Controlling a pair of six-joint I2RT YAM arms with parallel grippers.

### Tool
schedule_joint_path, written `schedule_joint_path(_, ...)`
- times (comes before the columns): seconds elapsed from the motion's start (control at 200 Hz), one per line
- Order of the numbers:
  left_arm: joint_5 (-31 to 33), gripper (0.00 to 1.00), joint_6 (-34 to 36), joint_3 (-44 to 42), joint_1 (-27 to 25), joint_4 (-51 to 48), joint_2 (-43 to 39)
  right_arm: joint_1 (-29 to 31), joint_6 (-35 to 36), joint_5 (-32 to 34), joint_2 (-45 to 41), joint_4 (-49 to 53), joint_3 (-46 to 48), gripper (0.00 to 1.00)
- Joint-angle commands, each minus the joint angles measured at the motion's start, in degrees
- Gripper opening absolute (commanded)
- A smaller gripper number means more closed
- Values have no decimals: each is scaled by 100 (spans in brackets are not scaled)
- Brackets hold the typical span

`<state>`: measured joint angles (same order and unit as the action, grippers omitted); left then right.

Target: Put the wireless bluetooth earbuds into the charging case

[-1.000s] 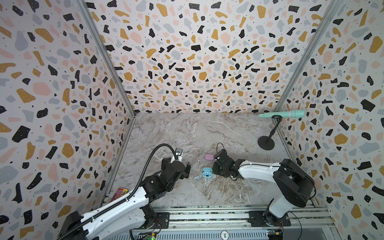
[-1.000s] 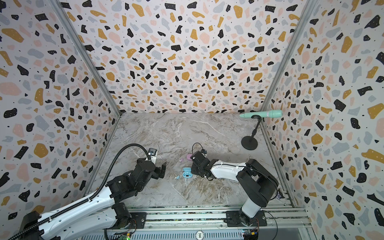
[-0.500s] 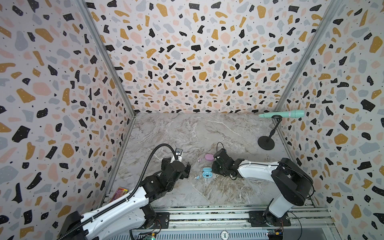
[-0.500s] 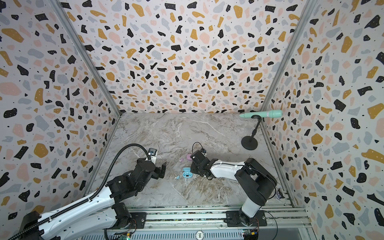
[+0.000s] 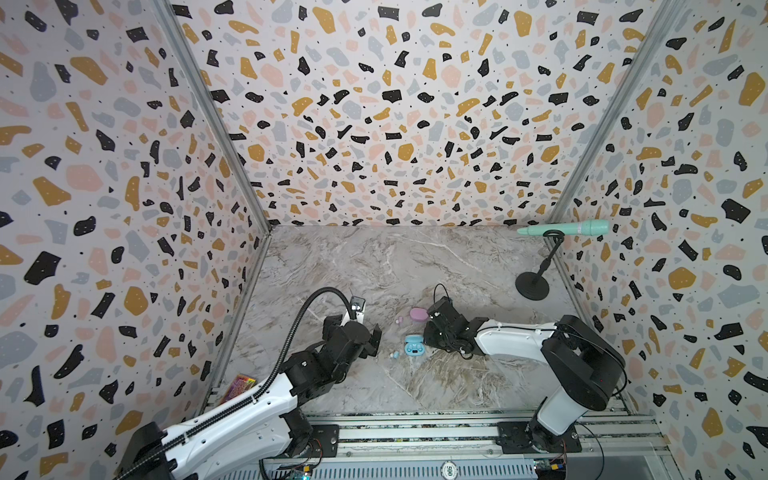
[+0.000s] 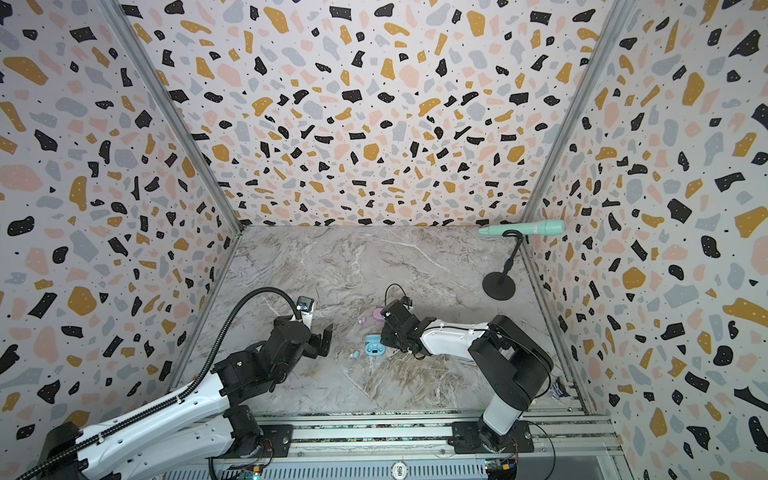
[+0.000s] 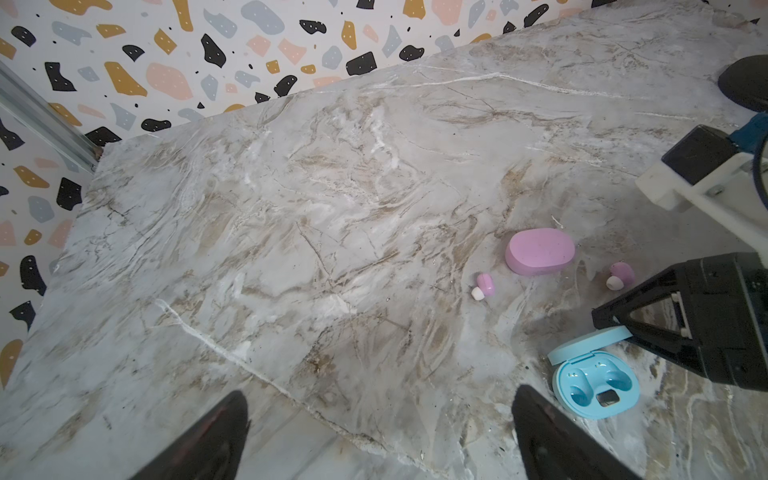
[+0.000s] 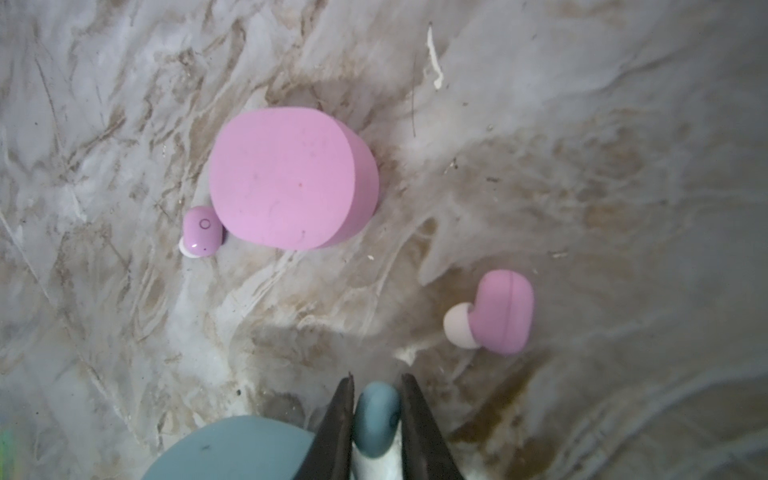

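right tool [image 8: 376, 379]: closed on a blue earbud [image 8: 376, 419], which is pinched between its two dark fingers, close by the lid of the blue case [image 8: 232, 449]; in both top views it sits just right of that case.
left tool [image 7: 379, 390]: jaws spread wide with nothing between them, hovering over bare worktop [image 7: 291, 249], left of both cases.
second blue earbud [image 5: 394, 354]: loose on the worktop, just left of the blue case, toward the front.
blue case, seen from the left wrist: lid swung open, both wells look empty, small dark window in the base.
first pink earbud [image 8: 201, 230]: on the worktop just beside the pink case [image 8: 282, 178], left of it in a top view, whitish tip showing.
second pink earbud [image 8: 498, 311]: on its side, apart from the pink case, between it and the right tool.
pink case: closed, flat on the worktop, behind the blue case.
far right corner: a mint wand [image 5: 565, 228] rests across the ring of a black stand [image 5: 533, 286].
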<state>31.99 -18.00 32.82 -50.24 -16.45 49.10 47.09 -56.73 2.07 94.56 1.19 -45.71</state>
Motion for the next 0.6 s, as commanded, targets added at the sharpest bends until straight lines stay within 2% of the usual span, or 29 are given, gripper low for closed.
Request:
schedule_joint_path(0.0, -6, 100, 49, 57, 25, 71, 3, -40, -31, 28, -199, 133, 122, 21)
schedule_joint_path(0.596, -17, 100, 51, 67, 31, 71, -6, -68, 125, 92, -610, 118, 291, 18)
